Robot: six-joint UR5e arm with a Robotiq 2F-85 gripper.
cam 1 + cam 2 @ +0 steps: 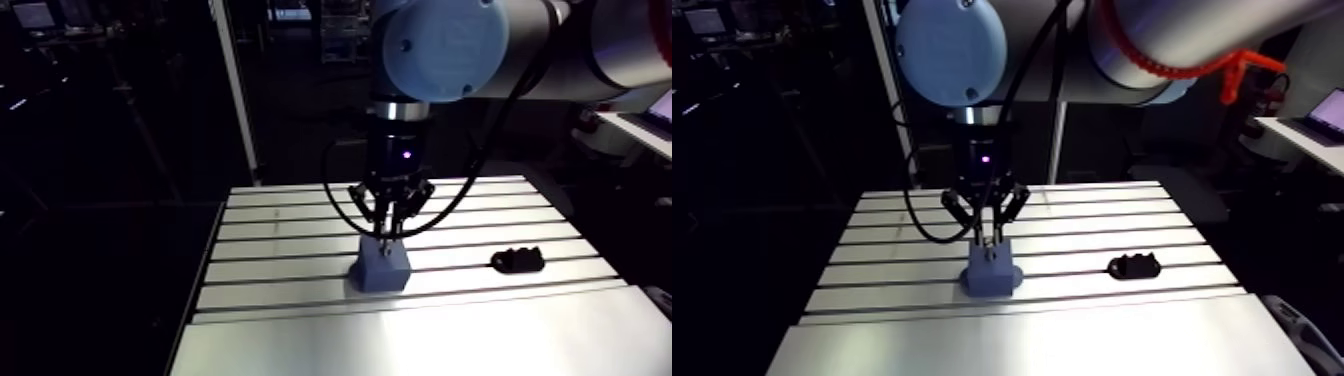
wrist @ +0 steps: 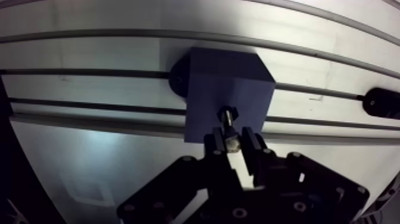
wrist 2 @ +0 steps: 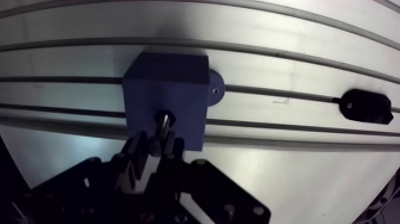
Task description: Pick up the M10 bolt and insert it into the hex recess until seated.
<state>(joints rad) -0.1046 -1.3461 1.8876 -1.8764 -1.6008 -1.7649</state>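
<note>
Firmly around bolt (image 2: 228,124), hand (image 2: 233,143); tip at recess (image 2: 228,112) in blue block (image 2: 223,80)

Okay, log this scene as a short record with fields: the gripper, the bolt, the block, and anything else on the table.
grip: gripper shut on the M10 bolt
bolt pose: upright, lower end at the hex recess
target: blue block, recess in its top face, directly under the gripper
seating: cannot tell how deep the bolt sits
surface: slotted table
other: black part lying beside the block, apart from it
</note>
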